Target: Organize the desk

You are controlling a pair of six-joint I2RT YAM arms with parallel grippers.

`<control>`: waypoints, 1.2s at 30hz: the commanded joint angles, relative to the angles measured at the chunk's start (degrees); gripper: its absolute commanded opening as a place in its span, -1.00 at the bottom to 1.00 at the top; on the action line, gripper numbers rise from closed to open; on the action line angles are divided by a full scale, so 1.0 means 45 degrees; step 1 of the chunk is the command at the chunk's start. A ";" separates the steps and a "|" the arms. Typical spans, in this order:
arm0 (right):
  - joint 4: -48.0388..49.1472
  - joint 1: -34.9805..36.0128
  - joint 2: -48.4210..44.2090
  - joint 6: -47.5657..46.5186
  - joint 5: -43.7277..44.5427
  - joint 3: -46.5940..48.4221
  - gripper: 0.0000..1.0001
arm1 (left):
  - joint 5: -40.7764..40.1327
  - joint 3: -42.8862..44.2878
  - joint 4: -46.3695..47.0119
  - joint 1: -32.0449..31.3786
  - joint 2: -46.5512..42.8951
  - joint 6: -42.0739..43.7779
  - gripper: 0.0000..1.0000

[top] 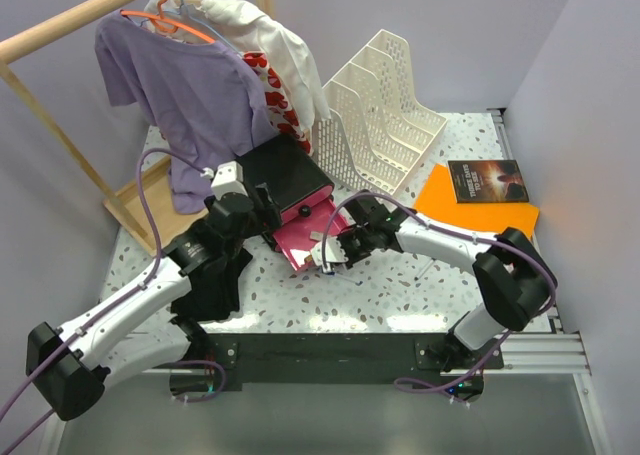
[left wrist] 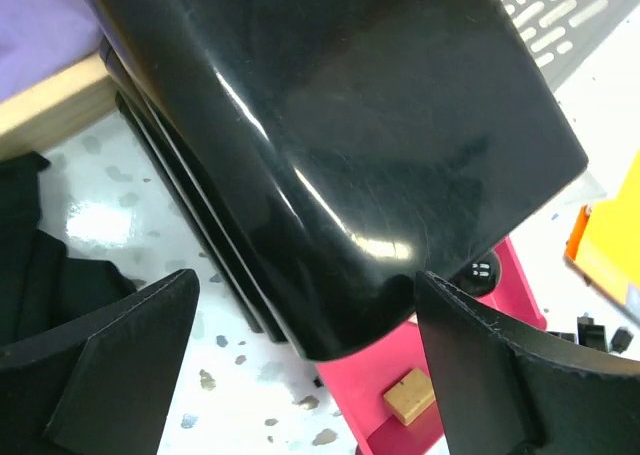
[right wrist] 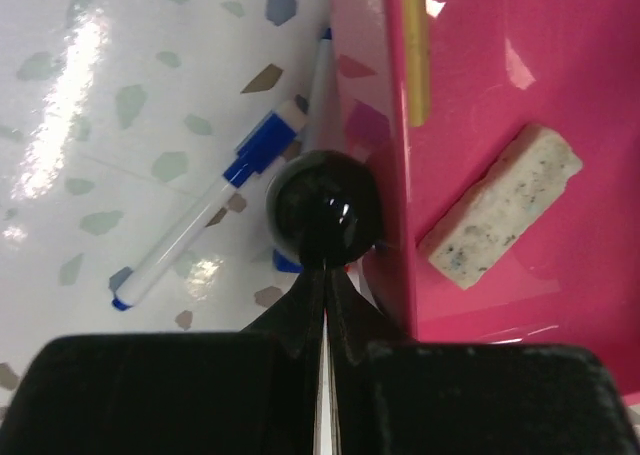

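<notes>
Colours around the grippers
Ahead of the left gripper (left wrist: 305, 295), a glossy black box (left wrist: 330, 145) is seen; right of the right gripper (right wrist: 322, 270), a pink tray (right wrist: 500, 95) with a grey-speckled white eraser (right wrist: 500, 205) and a yellow stick (right wrist: 415, 50); left of it, a blue-and-white marker (right wrist: 200, 230) on the white, dark-speckled desk (right wrist: 90, 95).

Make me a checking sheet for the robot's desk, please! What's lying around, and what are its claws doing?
Surface: speckled, glossy, crowded.
Job's things: large white terrazzo desk with black metal edge.
Clutter: black glossy box with pink plastic drawer open, speckled eraser and yellow stick inside; blue-and-white marker pen beside it; white mesh file rack; orange folder under dark book; black cloth.
Grippers: left gripper open, straddling the box; right gripper shut, tips at the drawer's black round knob.
Cables: purple cable looping off the left arm.
Surroundings: wooden clothes rack holding purple T-shirt; lilac walls.
</notes>
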 commanded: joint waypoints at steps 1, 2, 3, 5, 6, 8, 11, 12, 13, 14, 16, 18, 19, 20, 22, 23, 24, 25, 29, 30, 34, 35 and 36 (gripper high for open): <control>0.2310 0.0091 0.0035 0.0906 0.0466 -0.0090 -0.95 | -0.0583 0.0451 -0.0085 0.0254 0.0438 -0.1023 0.84; 0.2544 0.0111 0.0035 0.1082 0.0486 -0.0071 -0.94 | -0.0466 0.0393 -0.0046 0.0254 0.0574 -0.1062 0.83; 0.3011 0.0092 -0.0061 0.1355 0.0505 -0.0071 -0.90 | -0.0368 0.0257 -0.0007 0.0274 0.0614 -0.1063 0.80; 0.3462 0.0130 -0.0101 0.1688 0.0564 -0.0013 -0.85 | -0.0231 0.0080 0.0129 0.0332 0.0693 -0.1082 0.76; 0.3813 0.0111 -0.0024 0.2018 0.0583 0.0162 -0.83 | -0.0211 -0.0172 0.0188 0.0352 0.0712 -0.1082 0.74; 0.3991 0.0150 0.0151 0.2391 0.0584 0.0435 -0.80 | -0.0114 -0.0427 0.0363 0.0430 0.0732 -0.1121 0.70; 0.4284 0.0228 0.0717 0.3211 0.0739 0.1080 -0.71 | 0.0198 -0.0915 0.0481 0.0547 0.0673 -0.1238 0.68; 0.4459 0.0228 0.0854 0.3503 0.0856 0.1294 -0.69 | 0.0238 -0.1110 0.0520 0.0547 0.0654 -0.1316 0.67; 0.4538 0.0267 0.1165 0.3603 0.0896 0.1412 -0.58 | 0.0296 -0.1189 0.0579 0.0566 0.0596 -0.1336 0.66; 0.4597 0.0286 0.1323 0.3662 0.0973 0.1626 -0.54 | 0.0335 -0.1287 0.0599 0.0547 0.0556 -0.1317 0.66; 0.4850 0.0326 0.1770 0.3915 0.1383 0.1803 -0.43 | 0.0336 -0.1327 0.0599 0.0586 0.0478 -0.1278 0.66; 0.5241 0.0326 0.1968 0.4306 0.1870 0.2018 -0.35 | 0.0316 -0.1307 0.0618 0.0606 0.0439 -0.1239 0.67; 0.5319 0.0326 0.2065 0.4462 0.1989 0.2058 -0.32 | 0.0316 -0.1307 0.0599 0.0625 0.0439 -0.1238 0.68; 0.5436 0.0326 0.2066 0.4676 0.2067 0.2097 -0.28 | 0.0316 -0.1269 0.0599 0.0645 0.0439 -0.1238 0.68; 0.5418 0.0326 0.1951 0.4775 0.2087 0.2058 -0.23 | 0.0336 -0.1210 0.0580 0.0683 0.0439 -0.1200 0.69; 0.5418 0.0326 0.1853 0.4911 0.2068 0.1884 -0.16 | 0.0336 -0.1132 0.0579 0.0665 0.0458 -0.1180 0.70; 0.5437 0.0345 0.1755 0.4951 0.2029 0.1766 -0.14 | 0.0336 -0.1112 0.0560 0.0664 0.0439 -0.1180 0.70; 0.5437 0.0326 0.1464 0.4990 0.1952 0.1533 -0.11 | 0.0336 -0.1054 0.0579 0.0703 0.0420 -0.1141 0.71; 0.4541 0.0306 0.0740 0.5517 0.1600 0.1394 -0.03 | 0.0375 -0.0820 0.0501 0.0684 0.0303 -0.0887 0.75; 0.4346 0.0306 0.0622 0.5614 0.1541 0.1394 -0.01 | 0.0375 -0.0722 0.0482 0.0703 0.0263 -0.0829 0.76; 0.3875 0.0326 0.0212 0.6395 0.0995 0.1414 0.08 | 0.0394 -0.0390 0.0326 0.0703 -0.0029 -0.0400 0.84; 0.3817 0.0306 0.0114 0.6513 0.0936 0.1414 0.09 | 0.0394 -0.0293 0.0267 0.0703 -0.0185 -0.0263 0.86; 0.3700 0.0306 0.0055 0.6630 0.0858 0.1452 0.09 | 0.0375 -0.0079 0.0093 0.0703 -0.0263 -0.0107 0.88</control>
